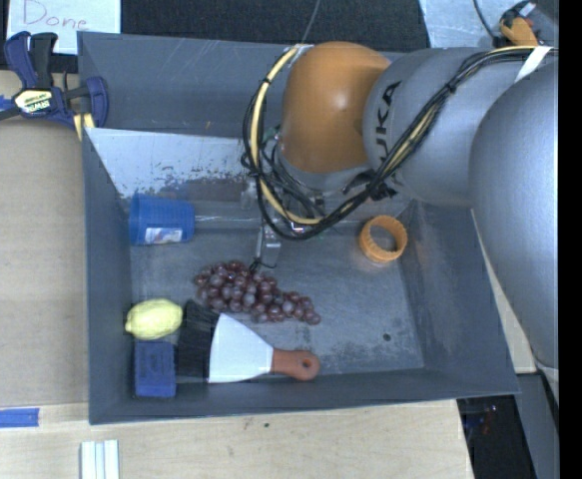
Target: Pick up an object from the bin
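My gripper hangs below the orange wrist cover near the bin's middle, a slim metal tip showing just above the upper edge of a bunch of dark purple grapes. Nothing shows between its fingers. In front of the grapes lies a brush with black bristles, a white body and a reddish-brown handle. A tan tape ring rests to the right of the gripper.
A blue cup lies at the back left of the bin floor. A yellow lemon and a blue block sit at the front left corner. The arm covers the back right part of the bin.
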Robot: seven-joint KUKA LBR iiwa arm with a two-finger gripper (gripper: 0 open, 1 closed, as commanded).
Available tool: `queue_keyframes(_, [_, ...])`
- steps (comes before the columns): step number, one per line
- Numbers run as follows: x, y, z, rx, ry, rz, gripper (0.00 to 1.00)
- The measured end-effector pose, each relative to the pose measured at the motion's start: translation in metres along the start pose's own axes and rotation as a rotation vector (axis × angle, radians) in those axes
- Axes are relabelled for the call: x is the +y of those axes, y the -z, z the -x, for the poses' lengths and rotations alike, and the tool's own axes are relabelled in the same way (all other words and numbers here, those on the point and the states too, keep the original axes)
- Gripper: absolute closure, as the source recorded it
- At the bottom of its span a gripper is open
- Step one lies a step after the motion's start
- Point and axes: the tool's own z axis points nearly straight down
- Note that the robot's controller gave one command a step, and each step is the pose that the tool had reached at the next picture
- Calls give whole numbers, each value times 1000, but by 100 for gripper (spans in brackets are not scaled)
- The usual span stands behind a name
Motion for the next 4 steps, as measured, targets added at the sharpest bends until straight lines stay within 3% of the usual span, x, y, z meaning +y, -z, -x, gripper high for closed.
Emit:
queue_keyframes(1, [0, 0, 0, 0, 0, 0, 0])
queue_keyframes(2, [5, -46, -43, 1, 193, -1, 0])
queue_keyframes(3, [19, -48, -45, -9, 286, -1, 100])
queue_keyframes(4, [19, -48, -45, -9, 286, -1, 100])
